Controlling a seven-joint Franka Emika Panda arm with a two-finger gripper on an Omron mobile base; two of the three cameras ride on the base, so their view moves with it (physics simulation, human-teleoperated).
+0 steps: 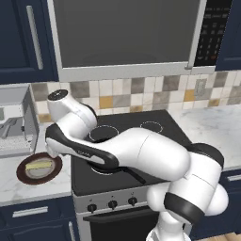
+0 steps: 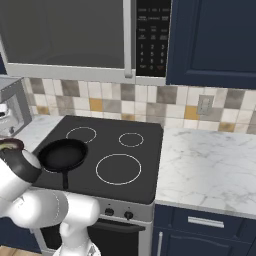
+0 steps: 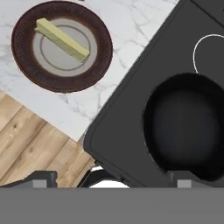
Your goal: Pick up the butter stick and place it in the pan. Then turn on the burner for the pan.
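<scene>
Pale yellow, the butter stick (image 3: 62,39) lies diagonally on the brown-rimmed plate (image 3: 24,70) on the tabletop, up-left of the spread, empty hand (image 3: 111,180), the pan (image 3: 186,131) to its right.

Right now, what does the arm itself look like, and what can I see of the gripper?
The arm is glossy white with rounded, bulbous links and dark grey to black bands at the joints; one link ends in a flat white disc cap. No cables are visible, but there is a small printed marking on a dark band. The gripper shows two small dark grey, blocky fingertips.
</scene>
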